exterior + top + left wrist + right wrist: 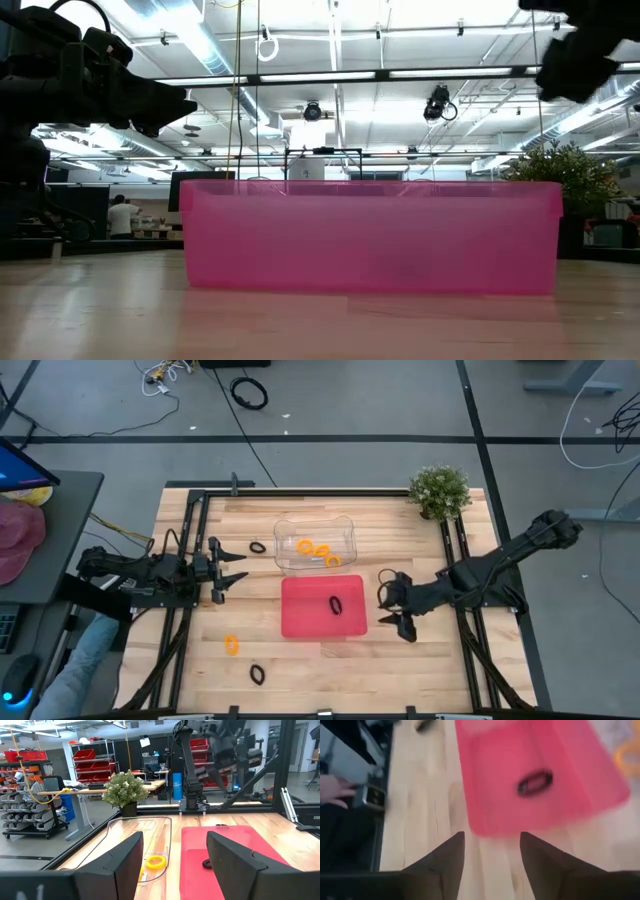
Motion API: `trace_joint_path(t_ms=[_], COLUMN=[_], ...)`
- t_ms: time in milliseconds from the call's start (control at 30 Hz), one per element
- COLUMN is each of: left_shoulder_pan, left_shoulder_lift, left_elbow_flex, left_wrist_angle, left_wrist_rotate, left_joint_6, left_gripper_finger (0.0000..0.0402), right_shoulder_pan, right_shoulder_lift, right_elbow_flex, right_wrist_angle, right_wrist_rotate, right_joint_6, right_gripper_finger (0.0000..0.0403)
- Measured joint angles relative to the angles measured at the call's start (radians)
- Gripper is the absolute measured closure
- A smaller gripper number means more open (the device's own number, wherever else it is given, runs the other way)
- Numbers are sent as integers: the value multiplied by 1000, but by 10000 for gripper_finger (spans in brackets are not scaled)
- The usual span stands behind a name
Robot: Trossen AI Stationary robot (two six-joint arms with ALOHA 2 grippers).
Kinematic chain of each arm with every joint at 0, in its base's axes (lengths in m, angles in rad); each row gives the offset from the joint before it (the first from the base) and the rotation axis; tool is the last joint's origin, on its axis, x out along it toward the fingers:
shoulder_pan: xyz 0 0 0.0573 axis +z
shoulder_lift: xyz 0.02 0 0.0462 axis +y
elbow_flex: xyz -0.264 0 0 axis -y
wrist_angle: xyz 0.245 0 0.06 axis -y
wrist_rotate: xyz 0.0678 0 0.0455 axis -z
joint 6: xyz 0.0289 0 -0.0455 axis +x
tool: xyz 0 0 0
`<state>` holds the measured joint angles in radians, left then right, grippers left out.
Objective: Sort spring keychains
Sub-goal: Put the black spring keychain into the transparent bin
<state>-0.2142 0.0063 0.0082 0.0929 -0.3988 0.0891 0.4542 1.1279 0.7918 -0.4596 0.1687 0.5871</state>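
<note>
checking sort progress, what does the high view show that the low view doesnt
Only the high view shows the keychains: orange ones in the clear bin, one black keychain in the red tray, plus loose ones on the table, black, orange, black. It also shows both open grippers, left and right.
Only the low view shows the ceiling lights and room behind.
Both show the tray and the potted plant.
</note>
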Motion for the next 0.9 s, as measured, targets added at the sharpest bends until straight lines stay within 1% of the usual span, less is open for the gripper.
trace_joint_path(t_ms=[133, 300, 533, 633, 767, 867, 900], left_shoulder_pan=[0, 0, 0, 0, 0, 0, 0], left_shoulder_lift=[0, 0, 0, 0, 0, 0, 0], left_elbow_flex=[0, 0, 0, 0, 0, 0, 0], left_wrist_angle=[0, 0, 2, 3, 3, 5, 4], left_wrist_rotate=[0, 0, 0, 0, 0, 0, 0], left_joint_6=[0, 0, 0, 0, 0, 0, 0], left_gripper_finger=[179, 179, 179, 179, 179, 179, 179], right_shoulder_pan=[28, 42, 50, 50, 49, 43, 37], right_shoulder_lift=[7, 21, 59, 68, 83, 102, 111], right_elbow_flex=[0, -3, -55, -102, -168, -228, -251], right_wrist_angle=[-117, -212, -320, -314, -290, -222, -185], right_wrist_rotate=[-3, 10, 14, 7, -29, -74, -106], right_joint_6=[115, 243, 346, 382, 430, 433, 430], right_gripper_finger=[214, 215, 215, 215, 215, 216, 217])
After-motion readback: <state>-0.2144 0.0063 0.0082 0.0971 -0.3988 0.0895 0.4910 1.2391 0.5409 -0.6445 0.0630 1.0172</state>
